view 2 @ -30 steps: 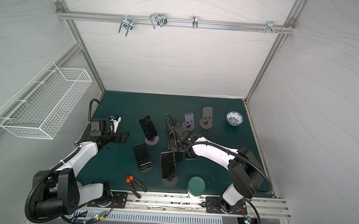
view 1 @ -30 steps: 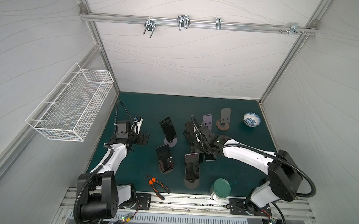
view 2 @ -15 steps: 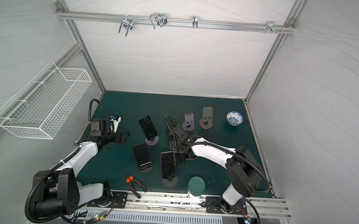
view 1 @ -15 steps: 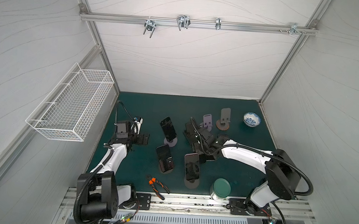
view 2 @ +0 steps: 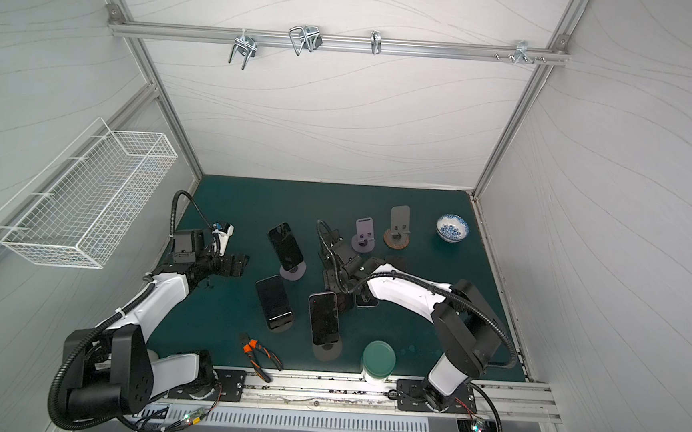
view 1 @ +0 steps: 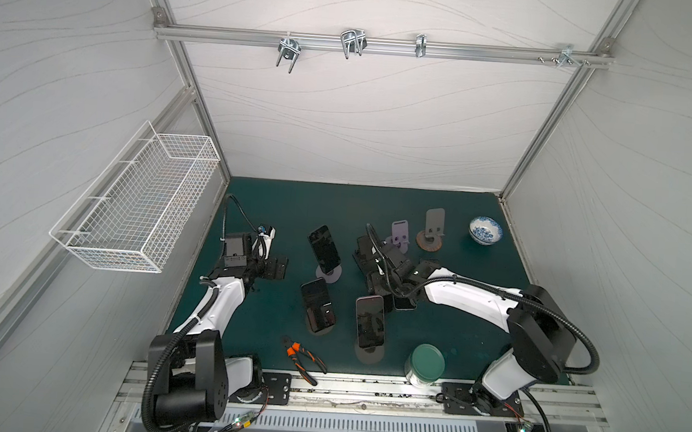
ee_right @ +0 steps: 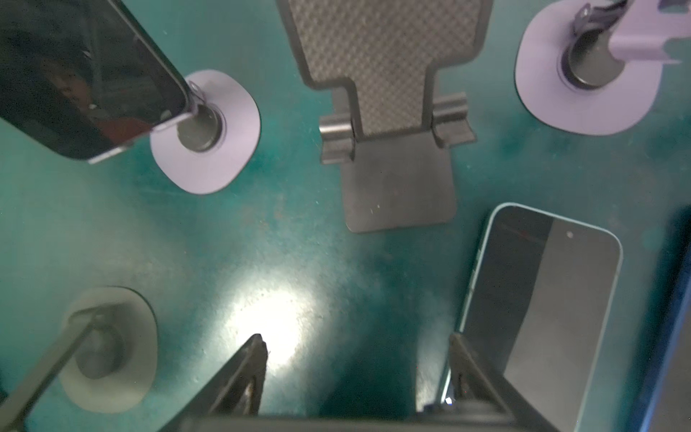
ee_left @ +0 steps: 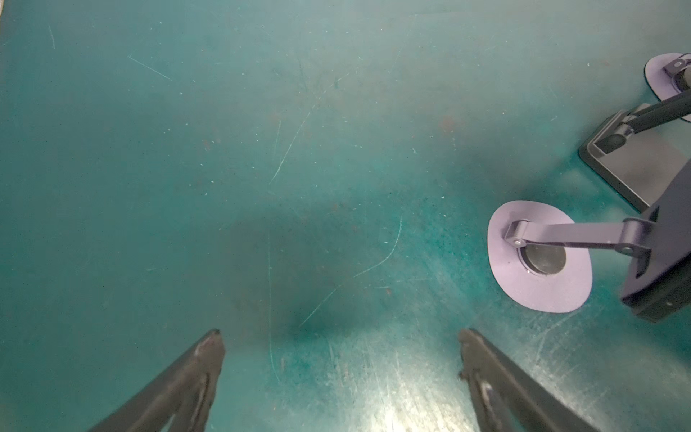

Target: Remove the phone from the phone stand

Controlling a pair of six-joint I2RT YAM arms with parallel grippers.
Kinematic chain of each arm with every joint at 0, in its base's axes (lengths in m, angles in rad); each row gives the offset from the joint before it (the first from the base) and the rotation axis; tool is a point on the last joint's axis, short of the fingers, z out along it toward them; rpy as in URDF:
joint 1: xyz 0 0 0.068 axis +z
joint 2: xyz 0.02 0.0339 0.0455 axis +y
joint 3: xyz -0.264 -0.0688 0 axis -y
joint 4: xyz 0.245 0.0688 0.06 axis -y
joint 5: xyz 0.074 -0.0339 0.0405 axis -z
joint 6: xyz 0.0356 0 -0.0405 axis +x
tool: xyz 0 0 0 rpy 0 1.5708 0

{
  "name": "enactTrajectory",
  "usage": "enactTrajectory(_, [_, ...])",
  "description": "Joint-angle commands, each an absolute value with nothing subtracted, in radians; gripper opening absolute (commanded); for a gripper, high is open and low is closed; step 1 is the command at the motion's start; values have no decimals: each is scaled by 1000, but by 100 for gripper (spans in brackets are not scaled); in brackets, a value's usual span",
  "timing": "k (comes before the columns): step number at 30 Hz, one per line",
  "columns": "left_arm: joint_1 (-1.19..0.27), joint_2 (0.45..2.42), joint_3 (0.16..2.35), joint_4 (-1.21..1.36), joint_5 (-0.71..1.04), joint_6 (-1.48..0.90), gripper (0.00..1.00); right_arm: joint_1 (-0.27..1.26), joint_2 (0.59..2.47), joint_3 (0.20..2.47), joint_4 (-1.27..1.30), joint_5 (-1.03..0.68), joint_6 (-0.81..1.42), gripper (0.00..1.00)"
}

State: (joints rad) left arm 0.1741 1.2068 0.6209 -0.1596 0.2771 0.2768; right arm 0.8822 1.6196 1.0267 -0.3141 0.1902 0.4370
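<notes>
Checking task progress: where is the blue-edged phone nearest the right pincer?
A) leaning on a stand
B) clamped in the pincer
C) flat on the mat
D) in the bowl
C: the blue-edged phone lies flat on the mat beside the right pincer, whose jaws stand apart, empty.

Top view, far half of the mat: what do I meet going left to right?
Phone on a lavender stand, empty lavender stand, empty grey stand on a round wooden base, blue-and-white bowl.

Your right gripper [ee_right: 357, 349] hangs, jaws apart, over the green mat [ee_right: 261, 243]; the blue-edged phone [ee_right: 542, 299] lies flat just beside it.
</notes>
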Motion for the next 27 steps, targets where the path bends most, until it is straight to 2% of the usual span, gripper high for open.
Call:
enactTrajectory(1, [173, 1194, 646, -139, 281, 285, 99, 850, 1634, 1049, -254, 162, 436, 56])
enactTrajectory(10, [173, 1194, 647, -139, 282, 286, 99, 833, 1692, 1084, -256, 213, 383, 56])
enactTrajectory(18, [173, 1198, 647, -143, 282, 287, 99, 829, 1666, 1072, -281, 291, 338, 56])
enactTrajectory(27, [173, 1195, 645, -141, 284, 286, 99, 818, 1642, 1066, -296, 283, 343, 56])
